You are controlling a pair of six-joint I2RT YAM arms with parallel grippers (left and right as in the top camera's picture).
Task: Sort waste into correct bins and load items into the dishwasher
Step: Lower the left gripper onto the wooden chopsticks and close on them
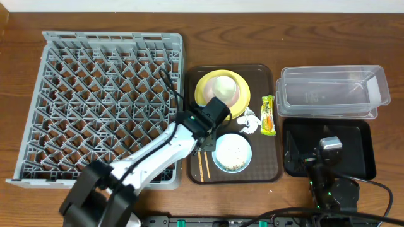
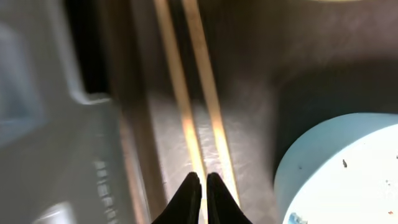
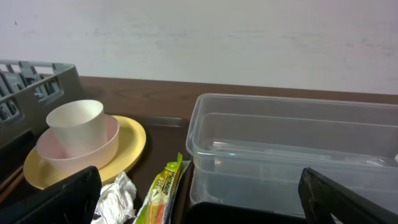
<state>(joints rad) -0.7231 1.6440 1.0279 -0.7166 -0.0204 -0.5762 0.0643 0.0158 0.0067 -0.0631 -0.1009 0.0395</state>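
Left fingers [image 2: 188, 200] pinch narrow over the chopsticks [image 2: 186, 106] at the brown tray's [image 1: 262, 161] 7 o'clock, aligned lengthwise because the blue bowl [image 2: 348, 168] crowds 6 o'clock; right fingers [image 3: 65, 194] hang wide over the black tray [image 1: 356, 151], ready for waste.

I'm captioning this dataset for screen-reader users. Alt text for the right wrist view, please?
A cream cup sits in a pinkish bowl on a yellow plate at left, with a clear plastic tub at right. A crumpled white tissue and a yellow-green snack wrapper lie in front, between the wide-open fingers of the right gripper.
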